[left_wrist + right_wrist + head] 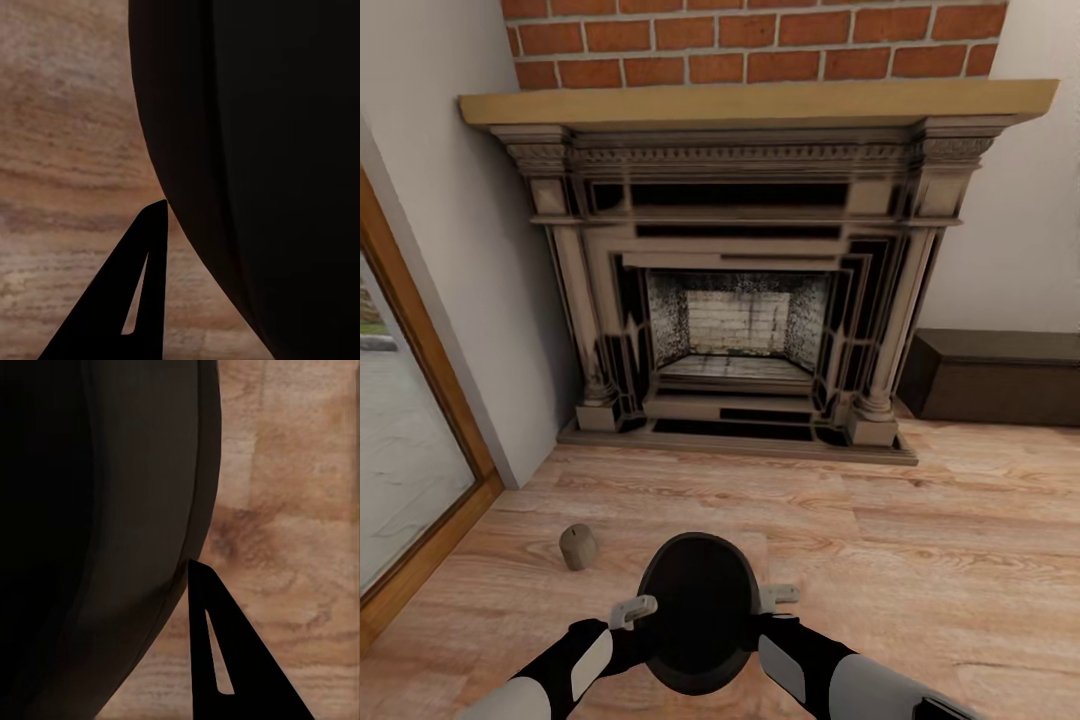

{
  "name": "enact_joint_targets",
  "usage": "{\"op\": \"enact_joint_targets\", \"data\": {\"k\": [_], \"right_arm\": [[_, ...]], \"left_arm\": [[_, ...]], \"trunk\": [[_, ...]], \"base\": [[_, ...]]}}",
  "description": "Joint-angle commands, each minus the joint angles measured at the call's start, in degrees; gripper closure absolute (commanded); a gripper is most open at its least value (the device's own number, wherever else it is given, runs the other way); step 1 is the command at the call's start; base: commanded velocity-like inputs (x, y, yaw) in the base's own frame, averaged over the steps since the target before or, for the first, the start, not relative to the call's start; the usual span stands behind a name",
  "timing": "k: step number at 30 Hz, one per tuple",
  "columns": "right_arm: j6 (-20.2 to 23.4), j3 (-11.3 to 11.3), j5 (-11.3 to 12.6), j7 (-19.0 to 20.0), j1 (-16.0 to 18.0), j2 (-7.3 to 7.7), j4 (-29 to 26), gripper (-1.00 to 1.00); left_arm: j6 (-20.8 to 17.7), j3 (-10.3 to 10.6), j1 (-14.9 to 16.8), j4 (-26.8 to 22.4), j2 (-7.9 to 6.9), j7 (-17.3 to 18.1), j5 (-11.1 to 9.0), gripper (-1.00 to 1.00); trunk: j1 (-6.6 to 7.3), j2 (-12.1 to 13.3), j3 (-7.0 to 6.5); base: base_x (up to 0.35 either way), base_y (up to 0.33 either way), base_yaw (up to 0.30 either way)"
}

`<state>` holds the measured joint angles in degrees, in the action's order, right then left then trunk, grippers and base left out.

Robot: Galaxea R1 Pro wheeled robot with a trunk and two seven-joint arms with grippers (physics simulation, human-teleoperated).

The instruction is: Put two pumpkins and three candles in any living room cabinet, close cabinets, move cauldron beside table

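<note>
Two arms are pinning one cauldron (698,612) between them, low in front of your chest above the wood floor (920,540). Your left gripper (632,610) is pressing its left flank, your right gripper (778,596) its right; whether either claw is spread or pinched, I cannot tell. One candle (578,546) is standing on the floor just ahead-left of the cauldron, nearer your left arm. One dark cabinet (1000,385) is sitting well off ahead-right, beside the fireplace (745,270). No table is showing, so you are probably needing to turn.
</note>
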<state>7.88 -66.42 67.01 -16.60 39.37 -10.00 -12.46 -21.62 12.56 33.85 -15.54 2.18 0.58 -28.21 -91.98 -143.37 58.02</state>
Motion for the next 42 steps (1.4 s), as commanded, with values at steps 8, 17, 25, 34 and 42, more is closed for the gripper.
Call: {"op": "enact_joint_targets", "data": {"k": [8,17,25,34,42], "right_arm": [[-1.27,0.77,-0.57,1.92,0.09,0.0,-0.29,1.0],[-1.2,0.85,-0.48,2.67,0.09,0.0,-0.29,1.0],[-0.99,0.94,-0.34,2.77,0.09,0.0,-0.29,1.0],[-0.93,1.03,-0.3,2.8,0.09,0.0,-0.29,1.0],[-0.93,1.03,-0.21,2.8,0.09,0.0,-0.29,1.0]], "left_arm": [[-0.25,0.47,-0.02,0.06,-0.01,0.04,-0.66,1.0],[-0.25,0.49,-0.02,0.06,0.01,0.04,-0.71,1.0],[-0.26,0.5,-0.02,0.06,0.03,0.04,-0.69,1.0],[-0.24,0.53,-0.02,0.06,0.01,0.04,-0.7,1.0],[-0.24,0.47,-0.02,0.05,-0.1,0.04,-0.7,1.0]], "trunk": [[0.22,0.08,-1.73],[1.32,1.98,-3.31],[1.32,1.98,-3.31],[1.32,1.98,-3.31],[1.32,1.98,-3.31]], "base": [[0.0,0.0,0.0],[0.0,0.0,0.0],[0.0,0.0,-0.03],[-0.116,0.054,-0.25],[-0.267,0.151,-0.286]]}}
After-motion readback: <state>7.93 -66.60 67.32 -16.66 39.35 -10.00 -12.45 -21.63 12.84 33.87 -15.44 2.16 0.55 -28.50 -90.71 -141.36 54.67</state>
